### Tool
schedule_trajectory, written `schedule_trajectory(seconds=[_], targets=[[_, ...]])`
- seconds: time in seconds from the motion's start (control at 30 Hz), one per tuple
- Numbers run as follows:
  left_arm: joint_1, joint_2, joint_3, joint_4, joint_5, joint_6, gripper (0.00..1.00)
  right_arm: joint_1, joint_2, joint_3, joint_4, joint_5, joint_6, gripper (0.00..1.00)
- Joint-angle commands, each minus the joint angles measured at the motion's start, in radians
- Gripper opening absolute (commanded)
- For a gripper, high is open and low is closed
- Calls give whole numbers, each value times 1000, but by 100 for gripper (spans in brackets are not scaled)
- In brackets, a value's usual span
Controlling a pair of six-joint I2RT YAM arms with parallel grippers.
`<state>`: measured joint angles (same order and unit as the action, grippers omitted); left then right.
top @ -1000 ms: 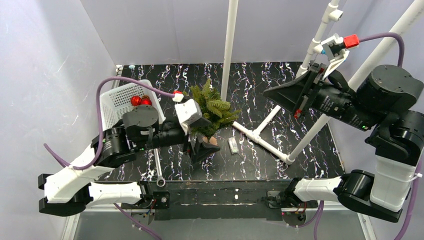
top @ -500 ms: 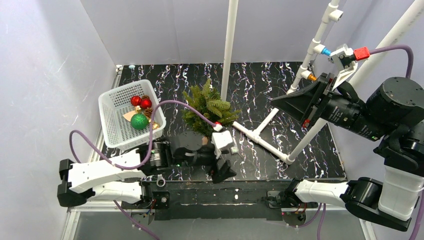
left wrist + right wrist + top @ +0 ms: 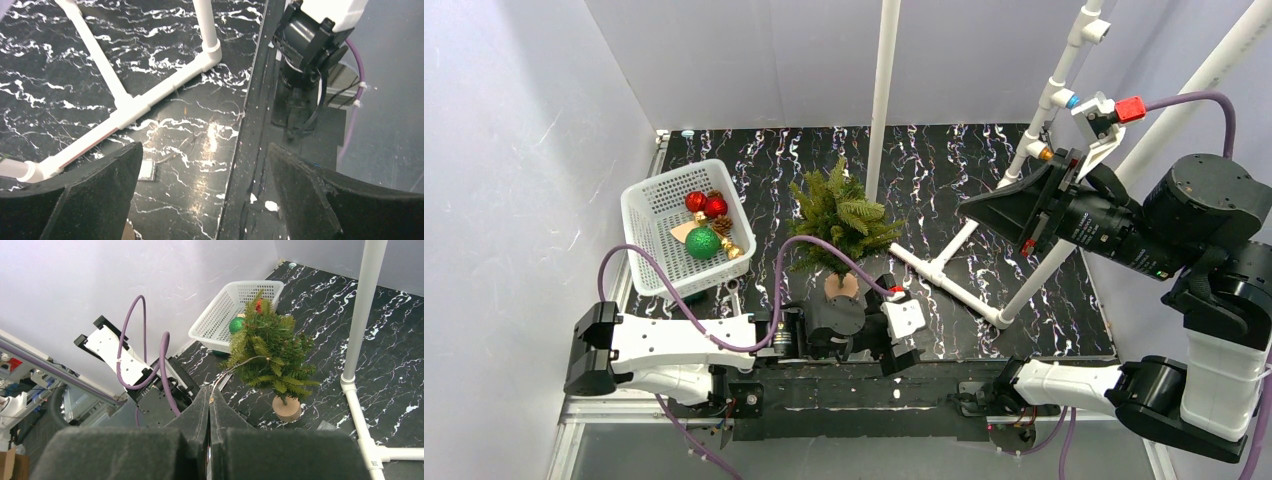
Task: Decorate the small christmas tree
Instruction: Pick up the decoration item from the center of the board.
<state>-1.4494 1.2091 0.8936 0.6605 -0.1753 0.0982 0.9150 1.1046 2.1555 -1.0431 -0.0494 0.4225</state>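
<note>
the small christmas tree (image 3: 839, 218) stands upright on the black, white-veined table (image 3: 984, 170), its round tan base (image 3: 842, 286) on the side nearest the arm bases. from above, its branches hide the trunk. the right wrist view shows a short piece of trunk above the base (image 3: 287, 409).

small pale marks on the right arm's dark forearm (image 3: 1092, 225) are too small to read. a small flat silvery piece (image 3: 147, 170) lies on the table near the tree's base. the left finger (image 3: 95, 200) cuts off its edge, and any print on it cannot be made out.

the left gripper (image 3: 902, 358) is low, just nearer and to the right of the tree's base, over the table's near edge. its jaws are spread wide with only table showing between them (image 3: 205, 150).

the right gripper (image 3: 969, 205) is raised well to the right of the tree and points toward it. its fingers are pressed together (image 3: 209, 395). a thin pale strand (image 3: 240, 365) runs from the tree's branches toward the tips, and i cannot tell whether it is pinched.

left of the tree and apart from it sits a white basket (image 3: 649, 200) holding red balls (image 3: 705, 204), a green ball (image 3: 703, 242) and smaller bits hard to tell apart. in the right wrist view the tree's top hides part of them.

a white pipe frame (image 3: 944, 270) lies just right of the tree, and its upright pole (image 3: 884, 100) rises behind it, cut off at the top.
</note>
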Motion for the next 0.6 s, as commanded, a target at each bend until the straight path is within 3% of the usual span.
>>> schedule_trajectory(seconds=[0.0,0.4,0.5,0.57], targets=[[-3,1,-13,171,-57,58,98,2,-6,-7,59,-15,10,1],[-2,105,27,269,-115,124,98,2,-1,-28,80,-40,17,1],[-2,148,44,275,-125,109,94,2,-8,-37,84,-39,19,1],[-3,171,47,297,-150,95,86,2,-14,-41,85,-40,21,1]])
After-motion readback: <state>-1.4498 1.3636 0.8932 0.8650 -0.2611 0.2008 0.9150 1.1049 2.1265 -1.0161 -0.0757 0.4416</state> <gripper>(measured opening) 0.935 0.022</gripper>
